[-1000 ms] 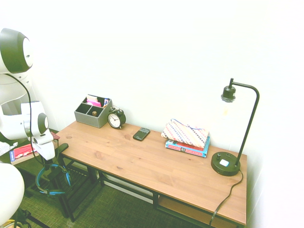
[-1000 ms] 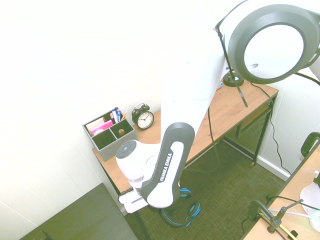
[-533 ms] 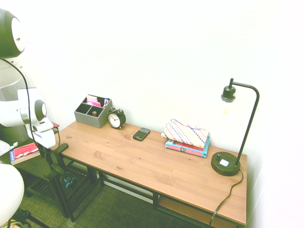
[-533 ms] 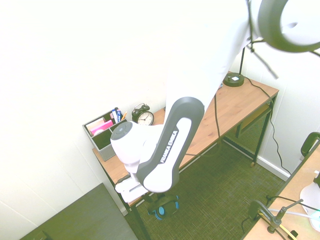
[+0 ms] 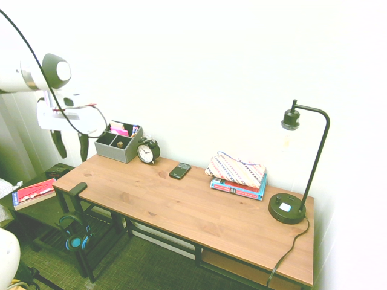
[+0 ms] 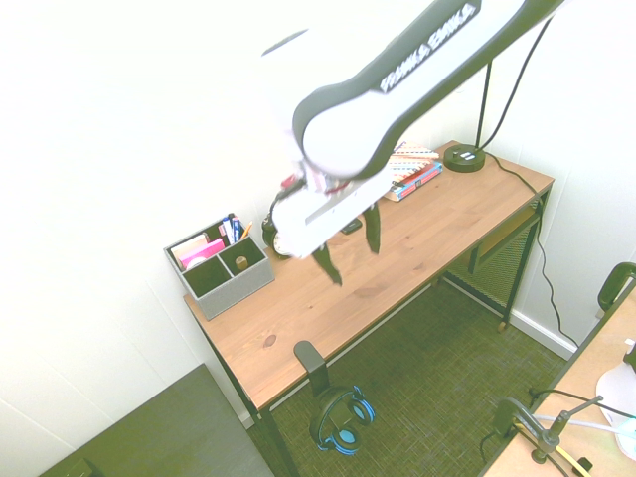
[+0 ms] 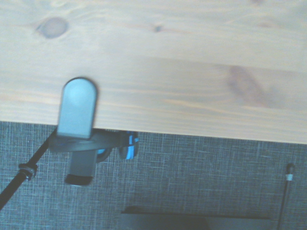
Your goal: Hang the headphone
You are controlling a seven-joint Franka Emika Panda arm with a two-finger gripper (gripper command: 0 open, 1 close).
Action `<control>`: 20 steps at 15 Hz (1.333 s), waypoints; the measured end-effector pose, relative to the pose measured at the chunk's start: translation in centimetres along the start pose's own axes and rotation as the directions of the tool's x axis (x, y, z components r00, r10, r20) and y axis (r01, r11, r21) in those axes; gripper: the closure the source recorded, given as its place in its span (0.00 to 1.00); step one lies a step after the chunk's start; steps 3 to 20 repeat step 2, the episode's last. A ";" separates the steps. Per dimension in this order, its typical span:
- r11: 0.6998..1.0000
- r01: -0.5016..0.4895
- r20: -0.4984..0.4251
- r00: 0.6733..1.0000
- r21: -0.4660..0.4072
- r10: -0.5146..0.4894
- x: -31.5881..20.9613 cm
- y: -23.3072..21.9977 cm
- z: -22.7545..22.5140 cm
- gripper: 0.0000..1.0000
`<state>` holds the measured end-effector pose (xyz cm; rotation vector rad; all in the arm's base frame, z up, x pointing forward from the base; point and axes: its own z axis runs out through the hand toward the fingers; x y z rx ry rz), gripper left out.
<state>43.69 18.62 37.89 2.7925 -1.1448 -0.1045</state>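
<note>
Headphone [image 6: 343, 421] on hook [image 6: 311, 362] at desk edge; gripper [image 6: 358, 260] released, above desk. Bumped hook could shed it.

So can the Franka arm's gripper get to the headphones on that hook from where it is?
Probably yes: the gripper is open and empty above the desk, and nothing visible blocks the headphones hanging below its edge.
</note>
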 end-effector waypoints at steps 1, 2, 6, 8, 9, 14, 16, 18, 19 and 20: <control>1.000 -0.012 0.008 1.000 0.004 0.012 2.7 2.9 -2.4 0.00; 1.000 -0.020 0.023 1.000 0.006 0.020 5.3 6.3 -4.6 0.00; 1.000 -0.020 0.023 1.000 0.006 0.020 5.3 6.3 -4.6 0.00; 1.000 -0.020 0.023 1.000 0.006 0.020 5.3 6.3 -4.6 0.00; 1.000 -0.020 0.023 1.000 0.006 0.020 5.3 6.3 -4.6 0.00; 1.000 -0.020 0.023 1.000 0.006 0.020 5.3 6.3 -4.6 0.00; 1.000 -0.020 0.023 1.000 0.006 0.020 5.3 6.3 -4.6 0.00; 1.000 -0.020 0.023 1.000 0.006 0.020 5.3 6.3 -4.6 0.00; 1.000 -0.020 0.023 1.000 0.006 0.020 5.3 6.3 -4.6 0.00; 1.000 -0.020 0.023 1.000 0.006 0.020 5.3 6.3 -4.6 0.00</control>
